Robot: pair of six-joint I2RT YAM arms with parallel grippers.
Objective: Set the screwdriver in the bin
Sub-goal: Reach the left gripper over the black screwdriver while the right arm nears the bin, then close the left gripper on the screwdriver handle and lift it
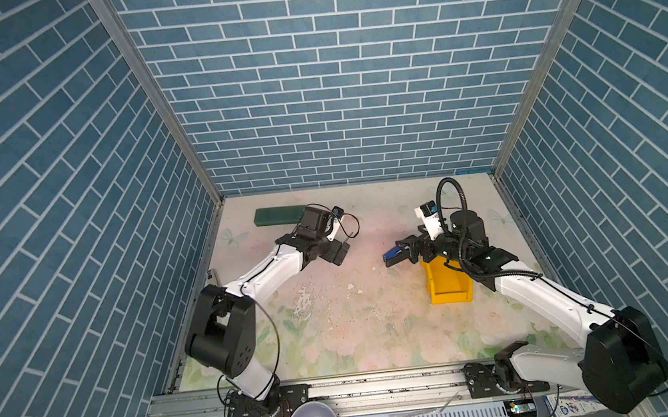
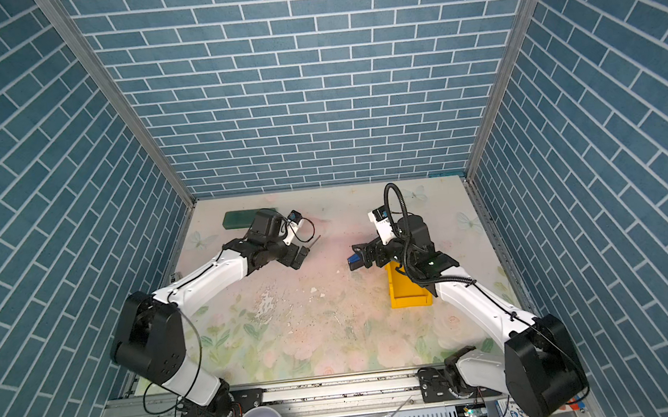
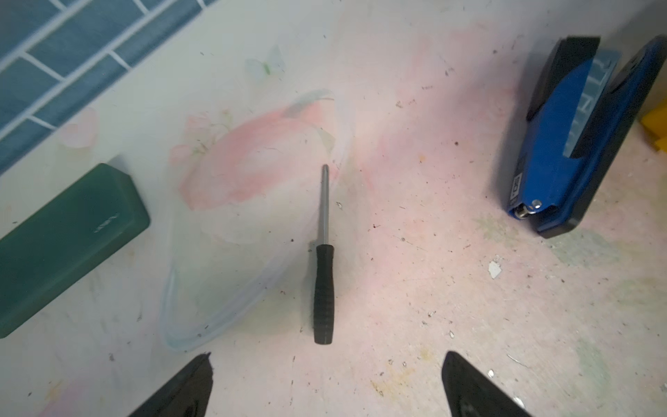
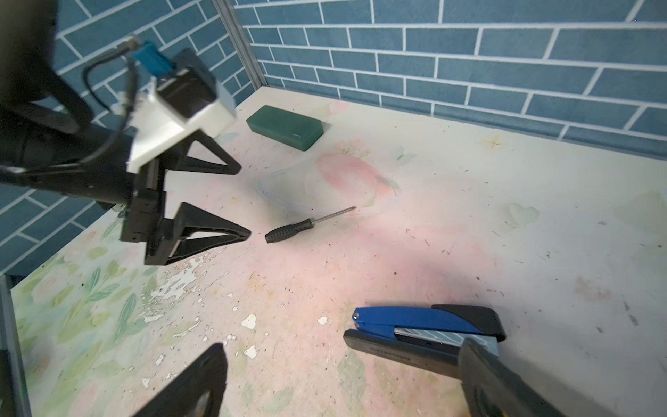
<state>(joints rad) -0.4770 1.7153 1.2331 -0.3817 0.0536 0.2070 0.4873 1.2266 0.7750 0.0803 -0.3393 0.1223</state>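
Heads up on your screwdriver [image 3: 324, 254]: it's lying flat on the flowery table [image 4: 505, 224], near the green case [image 3: 65, 245] but not touching it, roughly between the case and the blue-and-black stapler [image 3: 563, 144]. It's a skinny little thing. It has a black handle with ribbed grip rings and a blunt butt end, then a thin silvery-grey shaft about as long as the handle. The handle looks matte, while the shaft catches a bit of light. You can see it from the other side too [image 4: 306, 225]. In both top views the arm mostly covers it.

Your left gripper [image 3: 328, 357] is spread wide with nothing between its fingers. It sits on the far side of the screwdriver from the case's long edge, and the handle's butt points right at the gap. In the right wrist view one fingertip [image 4: 247, 233] is just beside that butt end. I can't tell if it's touching.

Your right gripper [image 4: 344, 346] is also spread wide, over by the stapler, well apart from the case. One finger [image 4: 483, 364] covers the stapler's back end in that view, so I can't tell whether there's contact.

The yellow bin [image 1: 449, 290] stands well away from the case, past the stapler, partly under your right arm. What you can see of its inside looks empty, and its low front lip faces away from the case.
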